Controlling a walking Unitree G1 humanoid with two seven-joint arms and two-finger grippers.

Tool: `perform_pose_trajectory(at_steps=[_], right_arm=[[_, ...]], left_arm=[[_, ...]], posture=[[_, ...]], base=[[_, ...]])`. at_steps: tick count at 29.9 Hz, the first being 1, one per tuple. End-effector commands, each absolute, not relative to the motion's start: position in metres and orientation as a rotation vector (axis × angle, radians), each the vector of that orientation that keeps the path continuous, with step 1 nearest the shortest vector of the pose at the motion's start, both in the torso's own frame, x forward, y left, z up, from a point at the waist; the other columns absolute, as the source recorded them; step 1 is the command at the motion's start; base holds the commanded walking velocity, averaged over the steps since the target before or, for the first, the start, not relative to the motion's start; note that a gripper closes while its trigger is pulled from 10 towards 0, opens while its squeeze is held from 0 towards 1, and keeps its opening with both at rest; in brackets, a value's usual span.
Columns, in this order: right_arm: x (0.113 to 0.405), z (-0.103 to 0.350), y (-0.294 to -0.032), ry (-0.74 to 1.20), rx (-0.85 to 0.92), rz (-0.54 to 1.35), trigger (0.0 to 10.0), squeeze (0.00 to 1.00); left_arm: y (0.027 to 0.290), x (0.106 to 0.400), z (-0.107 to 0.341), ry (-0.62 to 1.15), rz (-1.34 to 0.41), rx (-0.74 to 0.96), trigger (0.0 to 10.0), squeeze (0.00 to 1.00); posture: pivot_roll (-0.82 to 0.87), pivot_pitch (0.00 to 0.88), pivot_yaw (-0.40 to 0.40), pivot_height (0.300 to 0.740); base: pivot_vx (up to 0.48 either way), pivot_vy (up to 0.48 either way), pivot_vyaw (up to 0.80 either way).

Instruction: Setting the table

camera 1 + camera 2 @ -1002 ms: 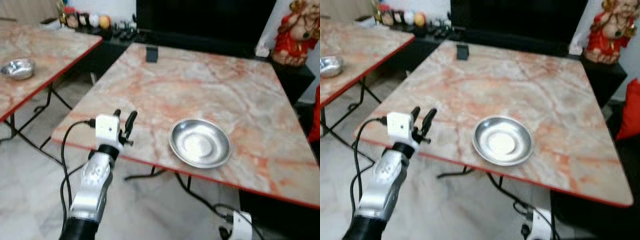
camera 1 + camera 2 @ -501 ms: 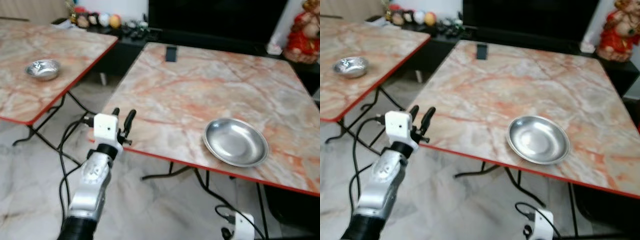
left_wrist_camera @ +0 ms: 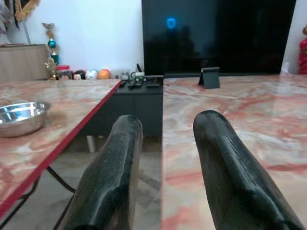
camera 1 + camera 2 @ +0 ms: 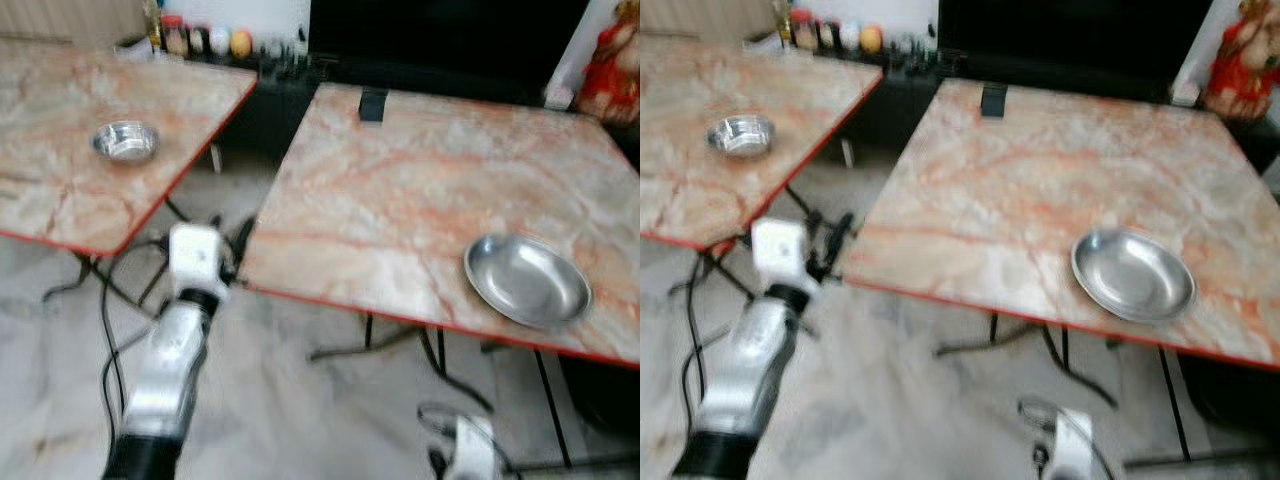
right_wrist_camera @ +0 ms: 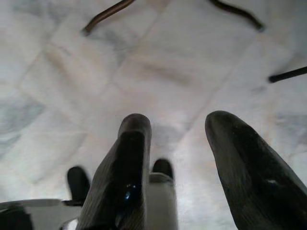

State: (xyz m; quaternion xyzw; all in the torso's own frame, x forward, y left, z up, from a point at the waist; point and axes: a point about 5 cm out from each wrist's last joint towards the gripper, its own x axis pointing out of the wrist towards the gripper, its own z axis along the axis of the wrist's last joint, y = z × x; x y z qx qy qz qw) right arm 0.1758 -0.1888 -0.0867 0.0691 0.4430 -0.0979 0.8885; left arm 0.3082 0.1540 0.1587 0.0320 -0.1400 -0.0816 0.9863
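A shallow steel plate (image 4: pixel 527 279) lies near the front right edge of the marble-patterned table (image 4: pixel 400 190) before me. A small steel bowl (image 4: pixel 125 141) sits on a second, matching table (image 4: pixel 60 190) to the left; the left wrist view also has the bowl (image 3: pixel 19 117) in it. My left gripper (image 4: pixel 230 232) is raised at the near left corner of the right table, over the gap between the tables. Its fingers (image 3: pixel 115 158) are open and hold nothing. My right gripper (image 5: pixel 178 122) hangs low, open, pointing at the floor.
A small black stand (image 4: pixel 372 104) sits at the far edge of the right table, in front of a large dark screen (image 3: pixel 216 33). Small ornaments (image 4: pixel 205 40) line a low shelf behind. A red figurine (image 4: pixel 610 75) stands at the far right. Folding table legs and cables cross the marble floor (image 4: pixel 300 420).
The whole view has swung left, bringing the left table and bowl further in. My left gripper now sits off the right table's corner, and the picture is blurred.
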Motion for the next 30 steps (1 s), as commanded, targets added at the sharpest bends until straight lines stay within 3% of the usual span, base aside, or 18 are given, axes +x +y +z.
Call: perform_pose_trajectory(at_steps=[1,30], right_arm=[[0.1705,-0.0878,-0.1977,0.929,0.134,-0.229,10.0,0.0],[0.1711,-0.0875,-0.1978,0.928,0.135,-0.231,10.0,0.0]], left_arm=[[0.1458,0.3086,0.1591,-0.282,-0.192,0.061,10.0,0.0],[0.1445,0.3096,0.1586,-0.273,-0.2,0.06,10.0,0.0]], posture=[[0.05,0.0,-0.046,0.74],[0.05,0.0,-0.044,0.74]], base=[[0.0,0.349,0.0],[0.0,0.357,0.0]])
